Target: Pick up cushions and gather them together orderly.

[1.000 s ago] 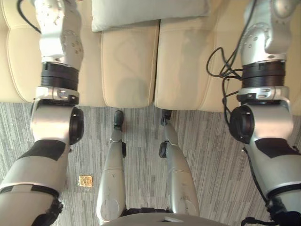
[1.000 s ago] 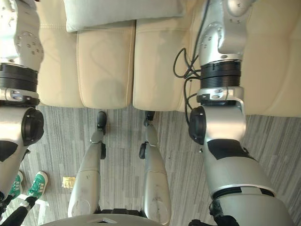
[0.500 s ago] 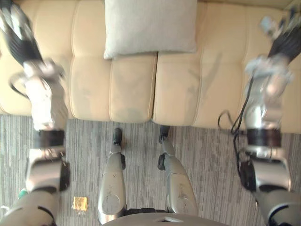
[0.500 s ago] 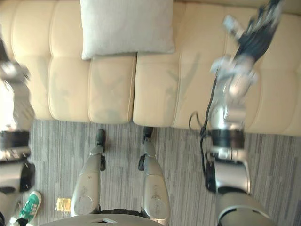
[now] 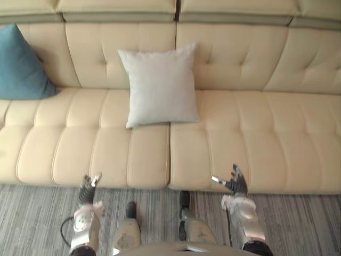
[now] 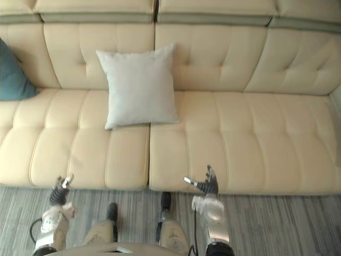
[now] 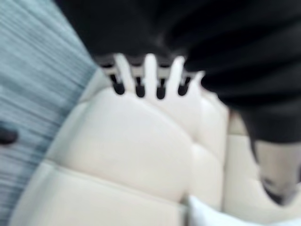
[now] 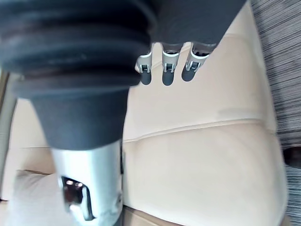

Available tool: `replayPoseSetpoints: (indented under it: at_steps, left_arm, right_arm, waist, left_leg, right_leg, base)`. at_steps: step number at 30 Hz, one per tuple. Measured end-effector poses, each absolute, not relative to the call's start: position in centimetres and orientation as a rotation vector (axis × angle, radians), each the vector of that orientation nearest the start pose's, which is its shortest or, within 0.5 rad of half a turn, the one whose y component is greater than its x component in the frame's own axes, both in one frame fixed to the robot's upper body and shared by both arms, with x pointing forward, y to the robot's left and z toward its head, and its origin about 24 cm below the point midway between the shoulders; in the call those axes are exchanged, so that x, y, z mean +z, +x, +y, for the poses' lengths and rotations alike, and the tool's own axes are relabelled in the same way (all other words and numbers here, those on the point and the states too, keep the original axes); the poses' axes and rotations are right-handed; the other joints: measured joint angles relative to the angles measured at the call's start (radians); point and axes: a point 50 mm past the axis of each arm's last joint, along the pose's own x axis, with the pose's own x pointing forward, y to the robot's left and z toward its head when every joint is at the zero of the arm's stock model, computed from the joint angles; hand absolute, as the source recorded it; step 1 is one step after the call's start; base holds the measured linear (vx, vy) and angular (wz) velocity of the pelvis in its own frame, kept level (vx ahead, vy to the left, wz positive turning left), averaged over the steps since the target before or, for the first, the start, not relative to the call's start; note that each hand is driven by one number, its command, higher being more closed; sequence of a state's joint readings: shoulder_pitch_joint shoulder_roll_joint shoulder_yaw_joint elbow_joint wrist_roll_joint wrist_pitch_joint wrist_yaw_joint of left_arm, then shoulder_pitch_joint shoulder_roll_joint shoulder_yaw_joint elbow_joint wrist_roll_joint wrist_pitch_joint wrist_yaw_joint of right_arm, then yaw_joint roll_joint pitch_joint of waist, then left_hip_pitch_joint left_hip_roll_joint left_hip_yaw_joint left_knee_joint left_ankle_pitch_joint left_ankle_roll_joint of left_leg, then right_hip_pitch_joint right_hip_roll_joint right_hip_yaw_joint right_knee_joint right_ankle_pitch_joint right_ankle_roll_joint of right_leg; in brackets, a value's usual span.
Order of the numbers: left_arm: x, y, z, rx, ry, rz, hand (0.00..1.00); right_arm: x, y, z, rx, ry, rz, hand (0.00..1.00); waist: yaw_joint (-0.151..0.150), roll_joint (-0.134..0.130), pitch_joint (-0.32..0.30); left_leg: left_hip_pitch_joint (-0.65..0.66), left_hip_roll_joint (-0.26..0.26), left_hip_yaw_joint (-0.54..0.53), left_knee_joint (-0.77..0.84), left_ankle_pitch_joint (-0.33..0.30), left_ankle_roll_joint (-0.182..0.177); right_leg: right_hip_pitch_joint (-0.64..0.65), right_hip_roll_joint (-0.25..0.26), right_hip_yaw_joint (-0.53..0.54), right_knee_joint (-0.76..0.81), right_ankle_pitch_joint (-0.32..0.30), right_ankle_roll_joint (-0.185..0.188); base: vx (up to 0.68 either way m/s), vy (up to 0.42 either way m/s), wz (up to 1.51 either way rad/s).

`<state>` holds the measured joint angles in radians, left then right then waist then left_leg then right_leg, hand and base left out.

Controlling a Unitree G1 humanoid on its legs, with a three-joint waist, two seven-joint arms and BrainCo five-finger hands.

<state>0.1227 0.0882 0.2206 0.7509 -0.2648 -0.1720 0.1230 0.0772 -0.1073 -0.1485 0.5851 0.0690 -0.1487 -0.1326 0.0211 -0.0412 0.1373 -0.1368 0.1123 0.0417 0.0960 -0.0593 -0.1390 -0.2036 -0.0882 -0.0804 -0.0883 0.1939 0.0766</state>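
the cream sofa (image 5: 256, 138) spans the view. a pale grey cushion (image 5: 160, 85) leans on its backrest near the middle seam, and a teal cushion (image 5: 21, 64) sits at its left end. my left hand (image 5: 86, 188) and right hand (image 5: 234, 184) hover by the seat's front edge, fingers straight, holding nothing.

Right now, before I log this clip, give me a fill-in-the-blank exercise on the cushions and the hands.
1. The grey cushion leans against the back of the ____.
2. The teal cushion sits at the sofa's ____ end.
3. The two cushions are ____ (touching or apart).
4. The left hand and right hand, both open, hold ____.

Missing words: sofa; left; apart; nothing.
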Motion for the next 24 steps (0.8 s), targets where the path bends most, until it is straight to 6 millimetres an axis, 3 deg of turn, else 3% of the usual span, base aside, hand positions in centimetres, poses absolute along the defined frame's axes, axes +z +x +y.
replayPoseSetpoints:
  at_steps: [4, 8, 15, 16, 19, 20, 21, 22, 23, 24]
  left_arm:
    - [-14.4, 10.3, 21.9, 0.464, -0.115, 0.88, 0.0]
    - [-15.1, 8.9, 21.2, 0.406, -0.052, 0.954, 0.0]
    - [-15.2, 8.5, 21.5, 0.391, -0.023, 0.972, 0.0]
    - [-15.1, 8.9, 21.7, 0.39, -0.016, 0.962, 0.0]
    - [-14.6, 10.7, 22.0, 0.382, -0.007, 0.915, 0.0]
    - [-14.1, 11.8, 21.8, 0.378, -0.014, 0.871, 0.0]
    - [-13.6, 13.1, 21.6, 0.368, -0.018, 0.827, 0.0]
    - [-13.2, 13.8, 21.6, 0.358, -0.012, 0.799, 0.0]
    - [-13.1, 14.0, 21.6, 0.358, -0.011, 0.789, 0.0]
    - [-13.0, 13.7, 21.8, 0.364, -0.006, 0.787, 0.0]
  right_arm:
    - [-11.1, 15.9, -22.0, -0.363, -0.029, 0.667, 0.0]
    - [-13.0, 13.0, -22.4, -0.394, -0.029, 0.799, 0.0]
    - [-13.3, 12.7, -22.6, -0.414, -0.012, 0.833, 0.0]
    - [-13.0, 13.6, -22.5, -0.407, -0.011, 0.813, 0.0]
    - [-12.7, 14.8, -22.2, -0.392, -0.012, 0.784, 0.0]
    - [-12.1, 16.2, -22.1, -0.363, -0.029, 0.747, 0.0]
    - [-11.8, 17.0, -21.7, -0.357, -0.019, 0.729, 0.0]
    - [-12.1, 16.5, -21.2, -0.355, -0.007, 0.743, 0.0]
    - [-12.3, 16.2, -20.9, -0.355, 0.002, 0.753, 0.0]
    - [-12.6, 15.9, -19.7, -0.332, 0.02, 0.768, 0.0]
  waist:
    - [-0.009, 0.002, -0.029]
    - [-0.018, 0.014, -0.059]
    - [-0.019, 0.009, -0.065]
    - [-0.015, 0.006, -0.047]
    - [-0.016, -0.016, -0.025]
    - [0.005, -0.002, -0.016]
    - [0.005, 0.016, 0.005]
    - [0.004, 0.015, 0.007]
    - [0.007, 0.01, 0.009]
    - [0.014, -0.013, -0.005]
  left_leg:
    - [0.061, 0.0, 0.014, -0.022, -0.002, -0.002]
    - [0.124, 0.001, 0.019, -0.048, -0.005, -0.003]
    - [0.154, -0.002, 0.072, -0.034, -0.027, 0.0]
    - [0.134, -0.004, 0.09, 0.004, -0.039, 0.0]
    - [0.033, -0.02, 0.102, 0.149, -0.082, 0.045]
    - [-0.002, 0.001, 0.11, 0.147, -0.074, 0.092]
    - [-0.018, 0.022, 0.108, 0.16, -0.063, 0.078]
    - [-0.011, 0.024, 0.088, 0.166, -0.052, 0.077]
    - [-0.005, 0.016, 0.078, 0.166, -0.047, 0.08]
    - [-0.009, 0.005, 0.065, 0.184, -0.043, 0.082]
  right_leg:
    - [0.041, 0.002, 0.017, 0.0, -0.007, 0.004]
    - [0.091, 0.004, 0.024, 0.0, -0.02, 0.006]
    - [0.092, 0.006, 0.085, 0.008, -0.017, 0.016]
    - [0.067, 0.008, 0.107, 0.029, -0.008, 0.027]
    - [-0.009, -0.003, 0.128, 0.072, 0.026, 0.067]
    - [-0.022, -0.009, 0.131, 0.048, 0.066, 0.17]
    - [-0.105, -0.001, 0.082, 0.344, -0.111, 0.046]
    - [-0.133, -0.015, 0.038, 0.614, -0.249, 0.027]
    - [-0.125, -0.026, 0.033, 0.693, -0.287, 0.034]
    - [-0.073, -0.051, 0.037, 0.817, -0.355, 0.064]
  base:
    - [0.01, 0.007, -0.15]
    - [0.01, 0.01, -0.05]
    - [0.01, 0.03, -0.25]
    - [-0.06, 0.034, -0.46]
    - [-0.12, 0.067, -0.33]
    - [-0.17, 0.127, -0.38]
    - [-0.18, 0.149, -0.09]
    - [-0.06, 0.07, 0.3]
    - [-0.08, -0.02, 0.56]
    - [-0.1, -0.119, 0.4]
